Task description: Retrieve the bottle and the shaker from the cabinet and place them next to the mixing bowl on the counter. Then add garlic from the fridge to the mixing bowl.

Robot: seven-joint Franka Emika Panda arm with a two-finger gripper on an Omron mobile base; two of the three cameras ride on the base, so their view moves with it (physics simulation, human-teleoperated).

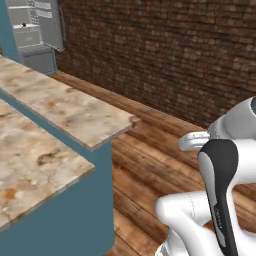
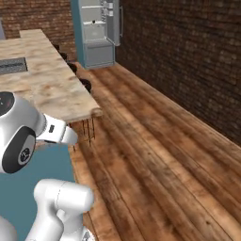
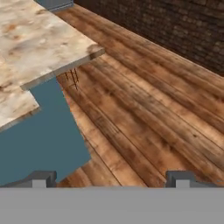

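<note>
The fridge (image 1: 32,30) stands far off at the end of the room with its door open, its pale grey inside and white shelves facing me (image 2: 96,33). The marbled counter (image 1: 60,105) runs along the left over teal sides (image 2: 42,80). In the hand view my gripper (image 3: 111,180) is open with nothing between its fingertips (image 3: 43,179). It hangs above the wooden floor, just off the counter's corner (image 3: 39,39). The bottle, shaker, cabinet, mixing bowl and garlic are out of view.
A dark brick wall (image 2: 188,56) lines the right side. The wooden plank floor (image 2: 150,141) leads between counter and wall towards the fridge. Dark stools (image 2: 84,84) sit under the counter's overhang, with thin metal legs (image 3: 72,78). A dark inset panel (image 2: 12,66) lies in the countertop.
</note>
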